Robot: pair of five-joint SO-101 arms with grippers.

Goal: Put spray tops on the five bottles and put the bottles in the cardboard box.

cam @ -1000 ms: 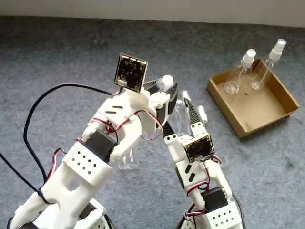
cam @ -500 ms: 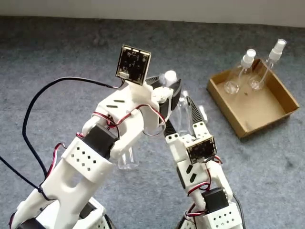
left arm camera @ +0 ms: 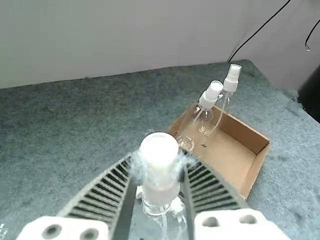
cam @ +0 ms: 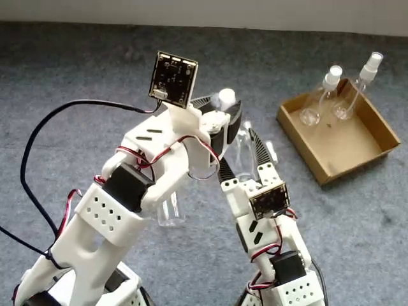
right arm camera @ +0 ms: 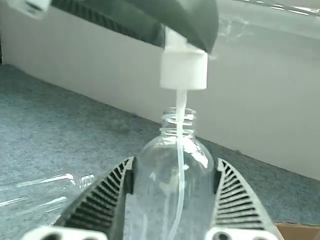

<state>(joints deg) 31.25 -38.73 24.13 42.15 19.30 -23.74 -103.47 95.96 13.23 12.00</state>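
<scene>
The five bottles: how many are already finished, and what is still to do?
Done: two capped bottles lean in the cardboard box. In hand: the right gripper holds an open bottle upright, and the left gripper holds a spray top above its neck, tube inside, cap not yet seated. Left: seat this top, box the bottle, then handle the rest, including a clear bottle lying on the carpet.

Clear glossy plastic bottle [right arm camera: 172,170], matt cardboard box [cam: 338,137], rough carpet [cam: 76,76].

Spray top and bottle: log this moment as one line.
left gripper: shut on spray top | right gripper: shut on bottle | spray top: above bottle, unseated | cardboard box: two capped bottles
</scene>
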